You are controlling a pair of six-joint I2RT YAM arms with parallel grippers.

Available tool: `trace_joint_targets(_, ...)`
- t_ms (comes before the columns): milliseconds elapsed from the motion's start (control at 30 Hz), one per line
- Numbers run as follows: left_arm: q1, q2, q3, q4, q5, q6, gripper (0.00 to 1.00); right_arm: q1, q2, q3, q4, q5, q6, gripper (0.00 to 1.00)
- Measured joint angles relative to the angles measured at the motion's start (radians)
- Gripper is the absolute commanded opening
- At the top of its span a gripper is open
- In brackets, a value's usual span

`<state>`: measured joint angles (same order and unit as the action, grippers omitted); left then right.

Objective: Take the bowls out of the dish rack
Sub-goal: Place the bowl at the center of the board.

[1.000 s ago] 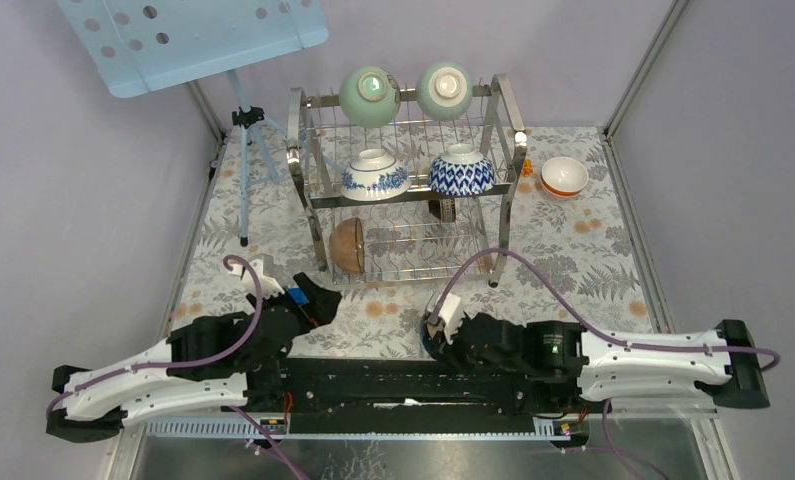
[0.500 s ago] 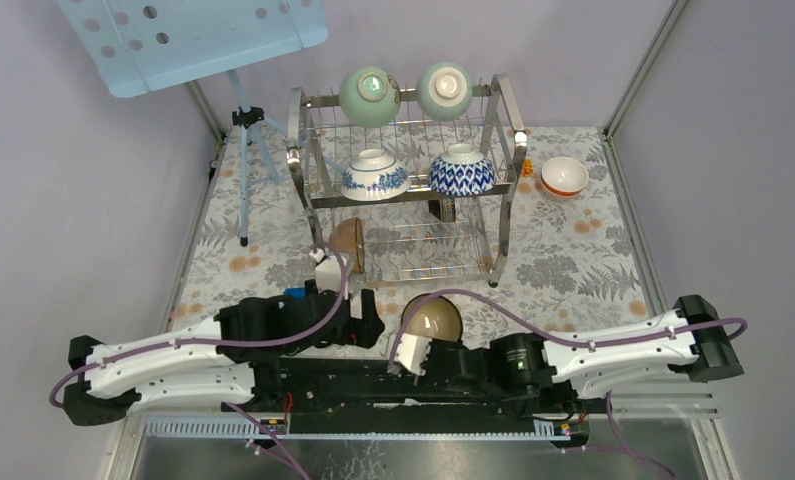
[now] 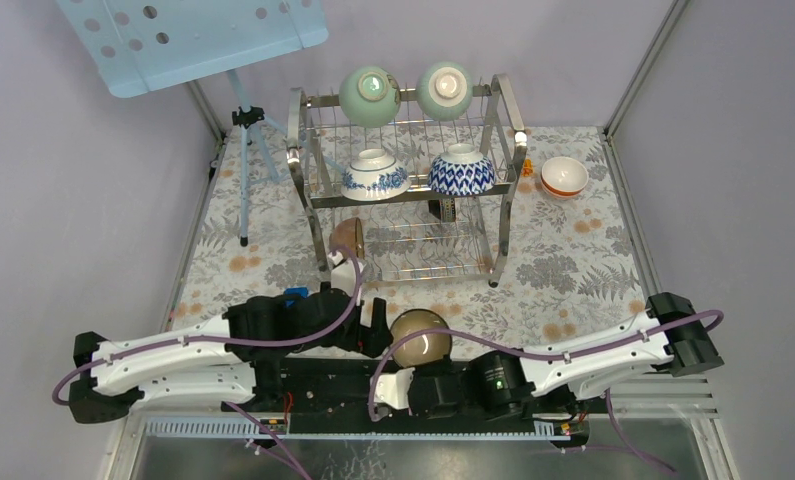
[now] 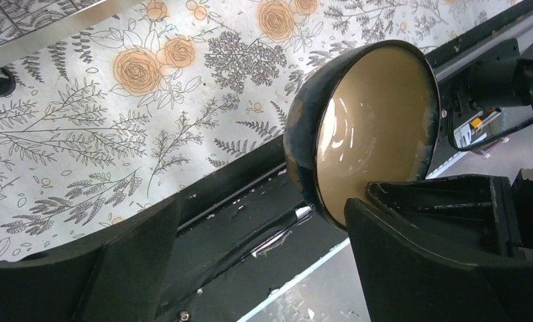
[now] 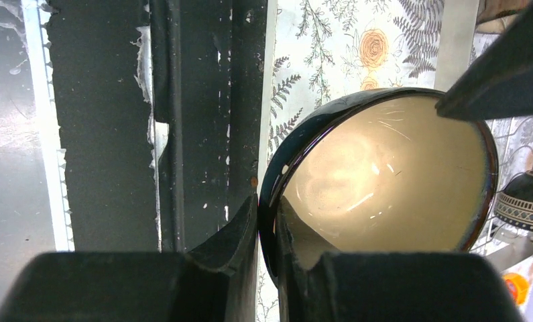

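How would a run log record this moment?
right gripper: shut on dark teal bowl | left gripper: open beside it | dish rack: six bowls inside

Dark bowl (image 4: 371, 127) tilts above the floral tabletop (image 4: 116, 100).

- The dish rack (image 3: 405, 190) spans the far middle.
- A tripod (image 3: 245, 120) stands far left.
- Bare mat (image 3: 573, 270) lies right of the rack, short of the orange-white bowl (image 3: 564, 176).
- The dark teal bowl (image 3: 423, 338), left gripper (image 4: 270, 208) and right gripper (image 5: 269, 221) crowd the near centre.

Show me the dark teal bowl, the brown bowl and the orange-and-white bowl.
dark teal bowl (image 3: 425, 338), top view, tan inside.
brown bowl (image 3: 347, 235), top view, outer side.
orange-and-white bowl (image 3: 564, 174), top view, white inside.
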<state>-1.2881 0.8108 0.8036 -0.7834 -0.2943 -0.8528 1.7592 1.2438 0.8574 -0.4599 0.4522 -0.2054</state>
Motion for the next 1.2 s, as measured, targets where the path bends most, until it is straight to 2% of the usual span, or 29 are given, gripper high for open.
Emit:
trace_joint_targets(267, 0.000, 0.050, 0.008, 0.023, 0.034, 0.029, 0.80, 0.015, 0.068, 0.047, -0.026, -0.002, -0.066, 0.00)
trace_joint_targets(633, 0.000, 0.131, 0.054, 0.016, 0.045, 0.038, 0.45, 0.016, 0.126, 0.091, -0.054, -0.012, -0.121, 0.00)
trace_joint_targets(1067, -0.032, 0.181, 0.055, -0.035, 0.040, 0.022, 0.45, 0.017, 0.181, 0.129, -0.056, -0.050, -0.140, 0.00)
trace_joint_targets(1200, -0.041, 0.200, 0.055, -0.039, 0.040, 0.021, 0.39, 0.017, 0.194, 0.140, -0.056, -0.053, -0.148, 0.00)
